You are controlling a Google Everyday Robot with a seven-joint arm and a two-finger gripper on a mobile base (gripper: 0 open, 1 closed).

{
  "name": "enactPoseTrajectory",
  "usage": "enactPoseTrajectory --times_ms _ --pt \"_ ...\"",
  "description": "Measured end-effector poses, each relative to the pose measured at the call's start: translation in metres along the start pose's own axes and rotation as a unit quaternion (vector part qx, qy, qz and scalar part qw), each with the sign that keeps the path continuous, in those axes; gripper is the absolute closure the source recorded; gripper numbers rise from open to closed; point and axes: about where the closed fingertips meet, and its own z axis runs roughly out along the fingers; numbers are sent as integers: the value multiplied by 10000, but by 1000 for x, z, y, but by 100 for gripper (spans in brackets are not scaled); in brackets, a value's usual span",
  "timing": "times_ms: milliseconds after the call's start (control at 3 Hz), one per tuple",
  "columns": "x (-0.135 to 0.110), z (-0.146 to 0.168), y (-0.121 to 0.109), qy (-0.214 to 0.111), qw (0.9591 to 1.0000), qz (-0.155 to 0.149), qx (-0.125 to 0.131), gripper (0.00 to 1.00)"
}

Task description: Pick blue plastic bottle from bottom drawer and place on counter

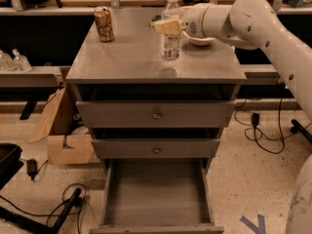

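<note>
The blue plastic bottle, clear with a white cap and a pale label, stands upright at the back middle of the counter. My gripper reaches in from the right and is shut on the bottle's upper body, with one cream finger across its front. The bottle's base is on or just above the counter top. The bottom drawer is pulled open below and its grey floor is bare.
A gold-brown drink can stands at the counter's back left. A white bowl sits just right of the bottle, under my wrist. Two upper drawers are shut. A cardboard box and cables lie on the floor at left.
</note>
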Motion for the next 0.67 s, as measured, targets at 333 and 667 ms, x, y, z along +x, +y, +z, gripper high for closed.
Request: enactPoseTrajectory --times_ms 333,667 --pt "34 -3 -13 108 9996 -6 257 100" --pt "53 -3 -14 215 9993 -5 302 100"
